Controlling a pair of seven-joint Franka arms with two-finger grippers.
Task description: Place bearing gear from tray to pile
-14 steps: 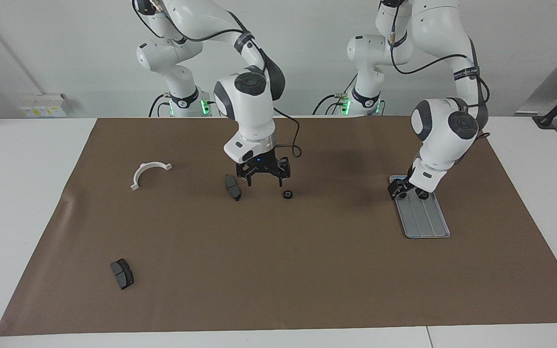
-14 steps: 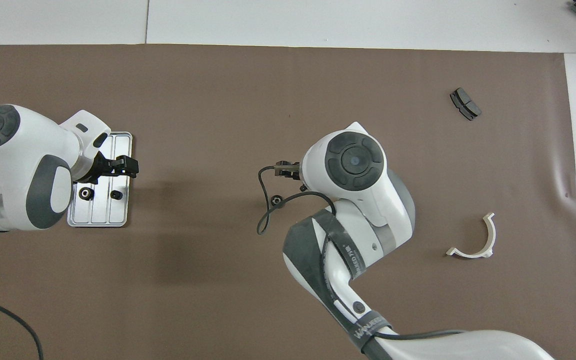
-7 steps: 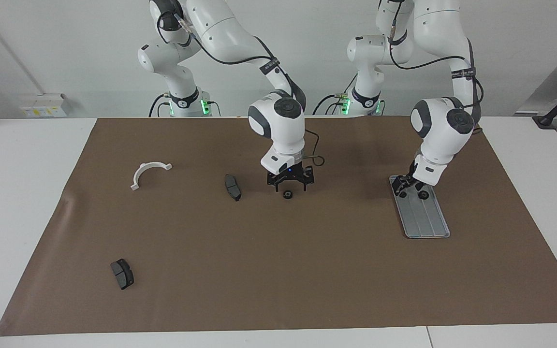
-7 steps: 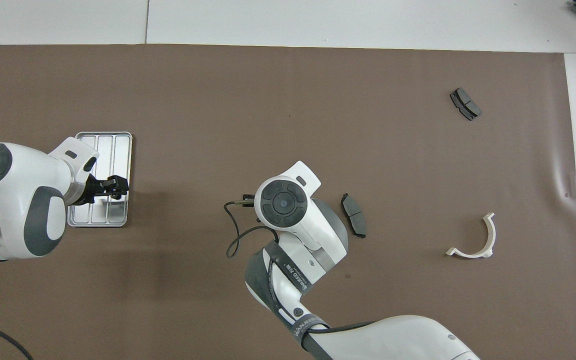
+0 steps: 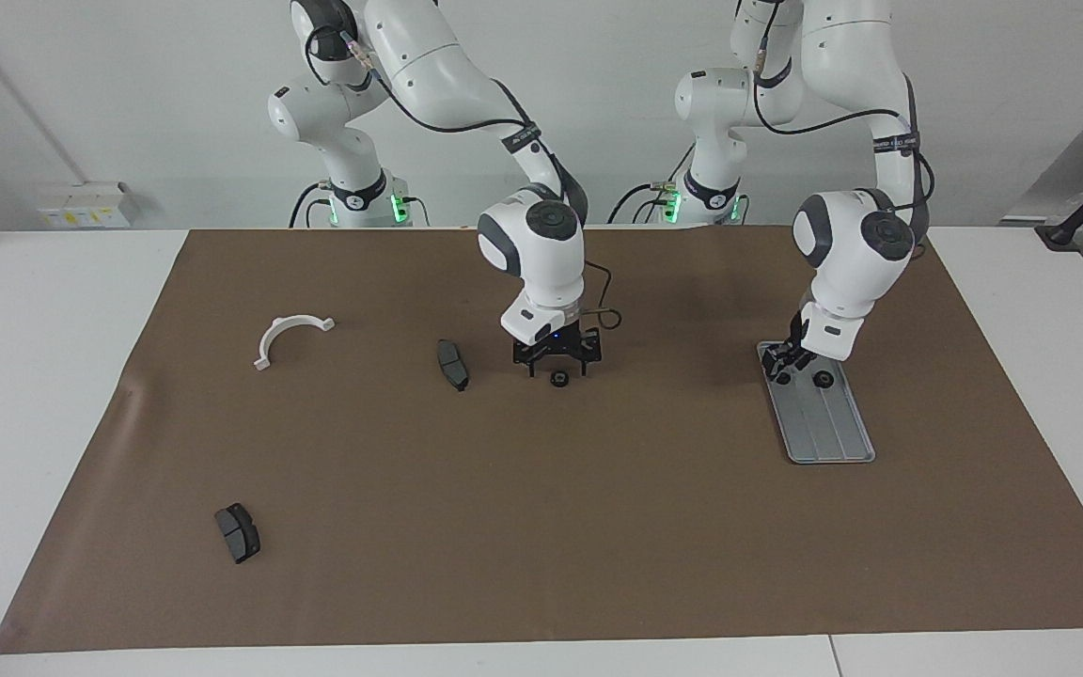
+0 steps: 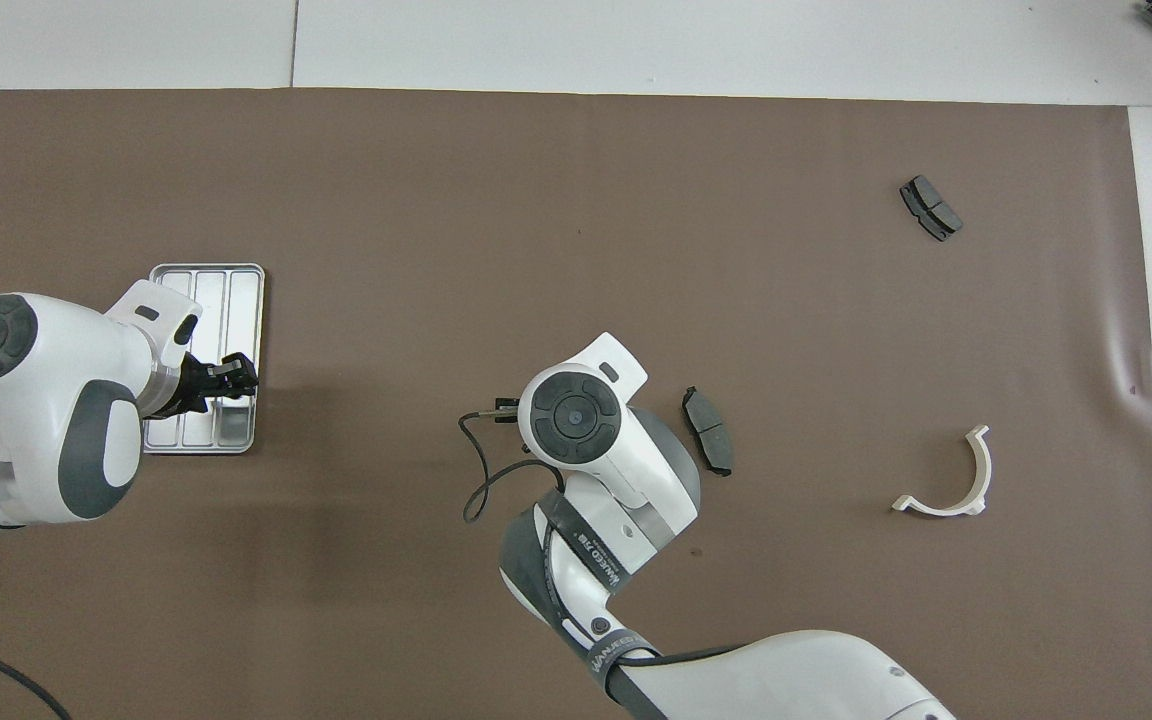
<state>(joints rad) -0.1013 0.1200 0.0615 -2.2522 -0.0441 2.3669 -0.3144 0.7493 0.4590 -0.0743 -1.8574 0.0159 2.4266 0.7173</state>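
The left gripper is down at the end of the flat silver-grey ridged metal tray nearest the robots, its fingertips on or just beside a small black ring-shaped bearing gear lying in the tray; whether the jaws have met the gear's sides cannot be told. A second small black gear lies beside the first, still in the tray and close to the fingers. To do this pick well, the left arm should probably centre the fingers across the ring's round outside, close squarely so that the part does not squirt out along the ridges, and lift straight up so as not to knock its neighbour or drag the tray. The right gripper hangs low over the brown mat with its jaws apart astride a third black gear, which lies on the mat beside a dark grey curved brake pad; that gear appears to rest on the mat, not in the grip. The rest of the pile is scattered: a white half-ring bracket toward the right arm's end, and another dark grey pad farther from the robots. The gears look small, squat and dark with a central hole, probably hard and slippery
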